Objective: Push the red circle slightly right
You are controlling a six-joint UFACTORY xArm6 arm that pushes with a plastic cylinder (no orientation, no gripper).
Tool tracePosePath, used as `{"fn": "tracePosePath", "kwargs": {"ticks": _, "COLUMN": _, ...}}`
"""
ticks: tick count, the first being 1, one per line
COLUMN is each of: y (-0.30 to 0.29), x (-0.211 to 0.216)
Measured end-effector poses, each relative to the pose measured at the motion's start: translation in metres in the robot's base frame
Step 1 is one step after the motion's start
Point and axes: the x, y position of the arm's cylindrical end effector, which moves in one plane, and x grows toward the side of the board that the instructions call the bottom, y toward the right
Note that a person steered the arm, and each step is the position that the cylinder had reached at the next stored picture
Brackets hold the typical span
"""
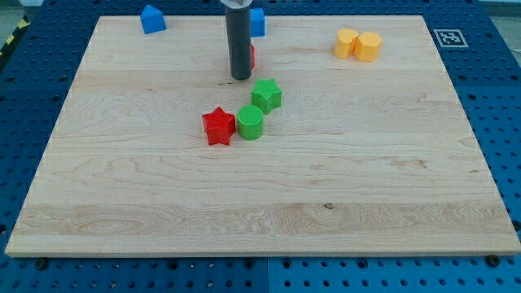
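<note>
The red circle (pixel 252 55) is almost wholly hidden behind my rod; only a thin red sliver shows at the rod's right edge, near the view's top centre. My tip (pixel 241 77) rests on the board just in front and to the left of that sliver, touching or nearly touching it. A red star (pixel 218 126) lies lower, at the view's centre left, next to a green circle (pixel 251 122). A green star (pixel 266 94) sits just above the green circle.
A blue block (pixel 152 19) sits at the top left. Another blue block (pixel 257 22) is partly hidden behind the rod at the top. Two yellow blocks (pixel 347 42) (pixel 368 46) touch each other at the top right. The wooden board (pixel 269 212) has blue pegboard around it.
</note>
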Motion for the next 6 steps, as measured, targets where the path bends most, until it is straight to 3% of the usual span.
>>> {"fn": "tracePosePath", "kwargs": {"ticks": 3, "y": -0.082, "x": -0.016}}
{"fn": "tracePosePath", "kwargs": {"ticks": 4, "y": -0.056, "x": -0.038}}
{"fn": "tracePosePath", "kwargs": {"ticks": 6, "y": 0.015, "x": -0.036}}
